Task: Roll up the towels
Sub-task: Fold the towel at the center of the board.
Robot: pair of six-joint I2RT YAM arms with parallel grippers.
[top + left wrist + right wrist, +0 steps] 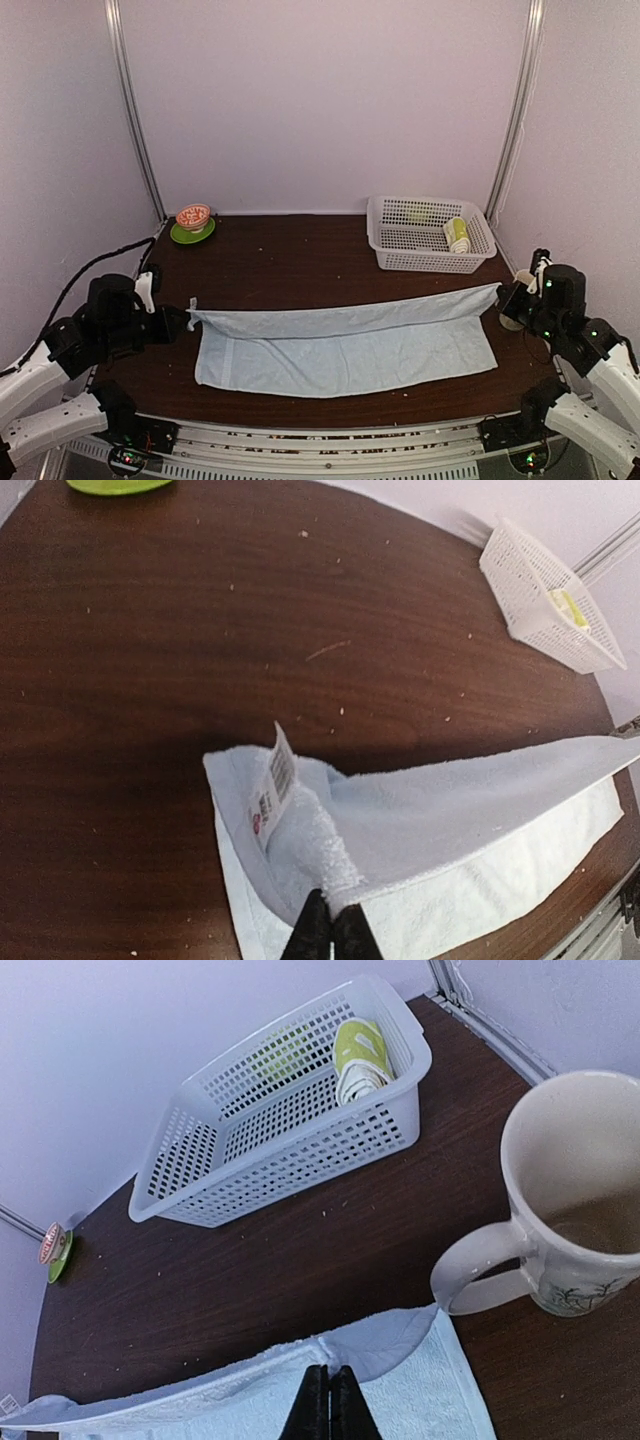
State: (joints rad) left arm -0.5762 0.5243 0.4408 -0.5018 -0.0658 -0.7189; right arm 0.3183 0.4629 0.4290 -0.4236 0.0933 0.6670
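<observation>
The pale-blue towel (pixel 345 345) lies spread across the front of the table, its far edge lifted and stretched taut between both grippers. My left gripper (pixel 186 318) is shut on the towel's left corner (pixel 335 895), beside its white tag (pixel 272 788). My right gripper (pixel 510 295) is shut on the right corner (pixel 345 1365). The lime-green towel (pixel 457 234) sits rolled up inside the white basket (pixel 400 258), also seen from the right wrist as a green roll (pixel 360 1055).
A white mug (pixel 565 1215) stands on the table just right of the blue towel's right corner. A green saucer with a small red bowl (pixel 193 224) sits at the back left. The basket (pixel 270 1150) is at the back right.
</observation>
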